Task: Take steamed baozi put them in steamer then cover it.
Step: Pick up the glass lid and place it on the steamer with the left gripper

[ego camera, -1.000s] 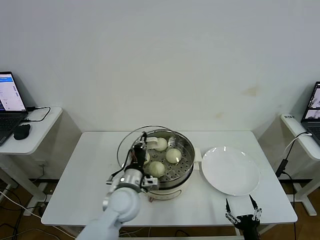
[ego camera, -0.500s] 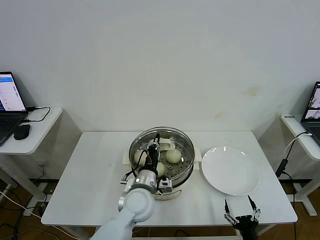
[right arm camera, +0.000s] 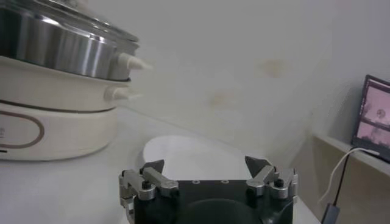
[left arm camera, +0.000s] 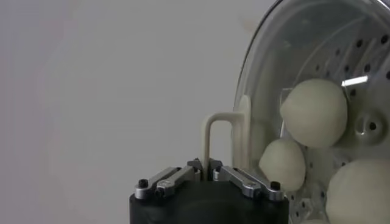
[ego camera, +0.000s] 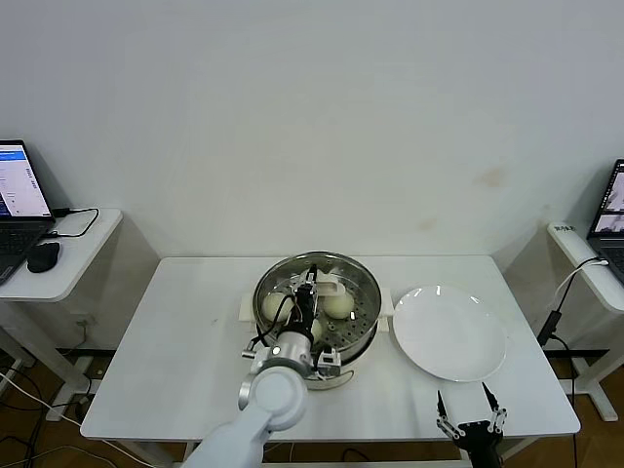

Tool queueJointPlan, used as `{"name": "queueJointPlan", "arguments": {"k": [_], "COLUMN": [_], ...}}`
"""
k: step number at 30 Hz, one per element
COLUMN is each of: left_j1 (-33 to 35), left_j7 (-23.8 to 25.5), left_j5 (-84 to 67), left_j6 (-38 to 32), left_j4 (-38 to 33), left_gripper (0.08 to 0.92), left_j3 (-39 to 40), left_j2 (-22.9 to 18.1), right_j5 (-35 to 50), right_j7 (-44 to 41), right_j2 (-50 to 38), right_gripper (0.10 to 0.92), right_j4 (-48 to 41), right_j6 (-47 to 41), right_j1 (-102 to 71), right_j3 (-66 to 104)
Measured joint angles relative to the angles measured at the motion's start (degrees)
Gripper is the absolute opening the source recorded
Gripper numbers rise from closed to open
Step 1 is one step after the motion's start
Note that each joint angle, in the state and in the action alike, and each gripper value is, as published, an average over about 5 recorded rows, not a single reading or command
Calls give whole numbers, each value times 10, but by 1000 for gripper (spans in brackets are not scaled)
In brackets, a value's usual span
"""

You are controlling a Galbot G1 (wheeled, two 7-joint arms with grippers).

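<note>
- While its jaws are clamped tight on the cream handle point(left arm camera: 214, 137) of the glass lid point(ego camera: 317, 286), the left gripper point(ego camera: 313, 290) sits over the middle of the steamer point(ego camera: 363, 322), its arm reaching in from the near-left
- On the white table point(ego camera: 175, 341), the steamer stands at the centre, with the lid lying across its rim
- Through the glass, the steamed baozi point(left arm camera: 314, 112) rest on the perforated tray inside the steamer; the head view shows one point(ego camera: 274, 306) left of the gripper and one point(ego camera: 338, 305) right of it
- Just right of the steamer lies the white plate point(ego camera: 448, 331), bare
- At the near-right edge of the table, the right gripper point(ego camera: 470, 417) hangs with its fingers spread wide, holding nothing, near the plate's close rim
- Side desks at the far left and far right each carry a laptop point(ego camera: 19, 205)
</note>
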Motion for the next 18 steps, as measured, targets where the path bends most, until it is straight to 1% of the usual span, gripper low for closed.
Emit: {"name": "queueJointPlan", "arguments": {"k": [18], "left_j1": [-7], "left_j7": [0], "left_j5": [0], "left_j6": [-3], "left_j4": [20], "left_gripper": [140], "left_j3": [2], "left_j2": [-8], "right_j5": [0], "right_j7": [-2], "right_j2": [0], "right_gripper": [823], "right_j4": [-6], "right_j6": [4], "right_j1": [2], "right_j3": [-2]}}
